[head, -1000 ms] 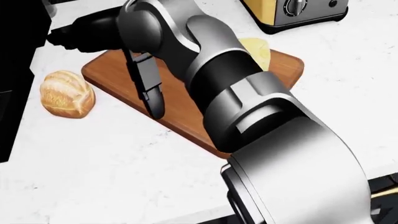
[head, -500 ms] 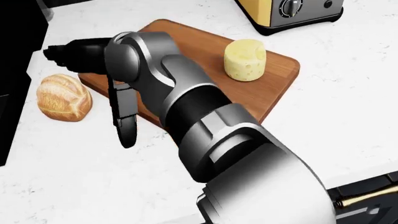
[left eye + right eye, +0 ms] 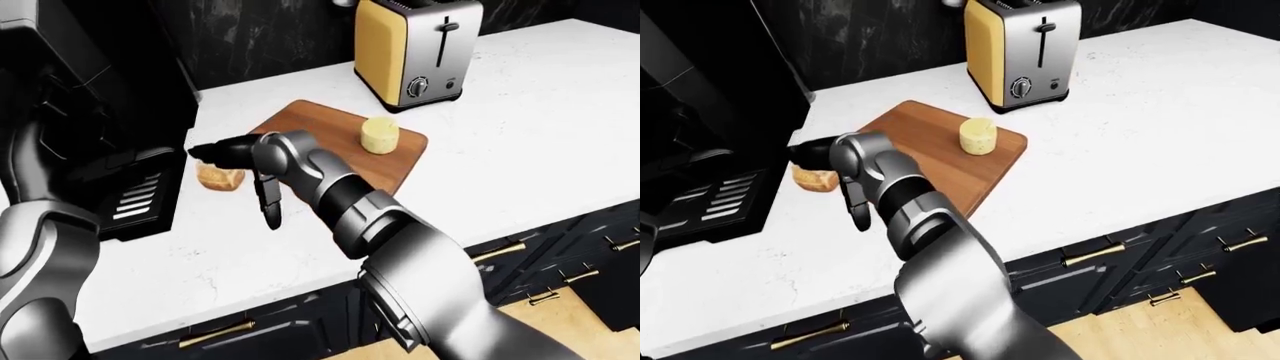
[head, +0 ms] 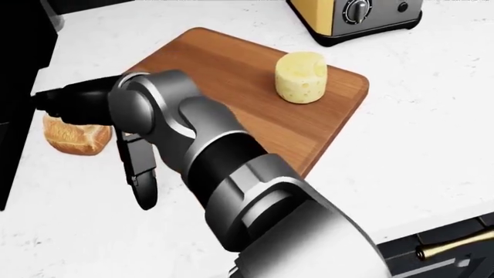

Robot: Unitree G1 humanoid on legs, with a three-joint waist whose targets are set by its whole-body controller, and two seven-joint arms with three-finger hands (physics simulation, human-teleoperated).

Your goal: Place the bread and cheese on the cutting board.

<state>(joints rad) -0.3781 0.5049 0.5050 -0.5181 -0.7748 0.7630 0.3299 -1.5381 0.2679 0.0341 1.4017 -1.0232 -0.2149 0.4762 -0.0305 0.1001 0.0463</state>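
The bread (image 4: 73, 136) is a small round roll with a golden, cracked crust, and it lies on the white counter (image 4: 432, 139) just beside the cutting board (image 4: 231, 69), at about 9 o'clock from the board in the head view. The cheese (image 4: 301, 76) is a short pale yellow cylinder with small holes in its side, and it stands upright on the wooden board, near the corner at 2 o'clock. The board is a brown rectangle with round corners, lying turned at an angle on the counter. The right hand (image 4: 81, 104) reaches across the board from the bottom right of the head view; its dark part covers the top of the bread, and one dark finger (image 4: 141, 174) hangs down toward 6 o'clock, apart from the bread. I cannot tell if the other fingers close on the bread, because the wrist hides them. The left arm (image 3: 40, 247) shows at the left edge of the left-eye view, and its hand is in view. A yellow and silver toaster (image 3: 415, 49) stands at about 1 to 2 o'clock from the board. I can read no writing on it.
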